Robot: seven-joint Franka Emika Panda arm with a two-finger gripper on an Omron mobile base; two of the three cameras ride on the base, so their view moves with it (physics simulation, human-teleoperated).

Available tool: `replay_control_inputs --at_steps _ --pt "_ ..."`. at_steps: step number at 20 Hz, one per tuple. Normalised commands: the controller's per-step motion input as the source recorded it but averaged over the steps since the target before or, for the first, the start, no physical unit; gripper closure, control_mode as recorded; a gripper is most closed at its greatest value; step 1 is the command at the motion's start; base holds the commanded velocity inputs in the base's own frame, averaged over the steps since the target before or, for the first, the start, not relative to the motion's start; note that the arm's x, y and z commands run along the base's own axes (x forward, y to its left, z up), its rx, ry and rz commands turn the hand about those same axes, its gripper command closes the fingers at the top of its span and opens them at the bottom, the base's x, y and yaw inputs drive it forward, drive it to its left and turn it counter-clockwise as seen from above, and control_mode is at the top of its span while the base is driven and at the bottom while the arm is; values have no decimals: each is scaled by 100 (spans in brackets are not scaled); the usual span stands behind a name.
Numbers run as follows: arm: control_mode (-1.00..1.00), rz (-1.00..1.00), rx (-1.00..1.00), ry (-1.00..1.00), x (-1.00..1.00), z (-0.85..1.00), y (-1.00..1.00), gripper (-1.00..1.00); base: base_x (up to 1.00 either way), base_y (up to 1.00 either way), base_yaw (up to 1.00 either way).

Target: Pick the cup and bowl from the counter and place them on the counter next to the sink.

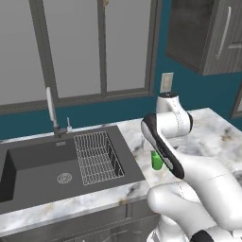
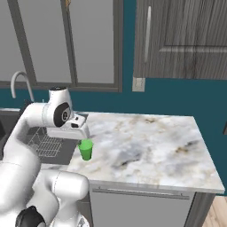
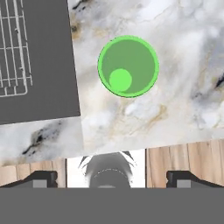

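My gripper (image 3: 112, 177) above the counter (image 2: 146, 142), fingers spread wide and holding nothing, green cup (image 3: 127, 66) upright on the marble just right of the sink (image 1: 42, 165), wire rack (image 1: 97, 157) in the basin, teal wall, grey windows behind.

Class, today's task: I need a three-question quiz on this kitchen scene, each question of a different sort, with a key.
1. True or false: the cup stands upright on the counter.
2. Multiple choice: the cup is (A) in the sink, (B) on the counter beside the sink, (C) on the wire rack.
3. Short answer: is the end effector open or shut, and is it holding anything?

Key
1. True.
2. B.
3. Open; it holds nothing, and in the hand view the cup sits apart from its fingertips.
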Motion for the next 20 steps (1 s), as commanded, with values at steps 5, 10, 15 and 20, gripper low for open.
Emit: replay_control_inputs --at_steps 5,10,15,20 --pt "-100 0 2 -19 -90 42 -19 -100 0 0 0" --pt "-100 3 1 -23 -67 60 -4 -100 0 0 0" --pt "-100 2 0 -12 -36 11 0 -100 0 0 0" --pt "-100 0 0 0 0 0 0 -100 0 0 0"
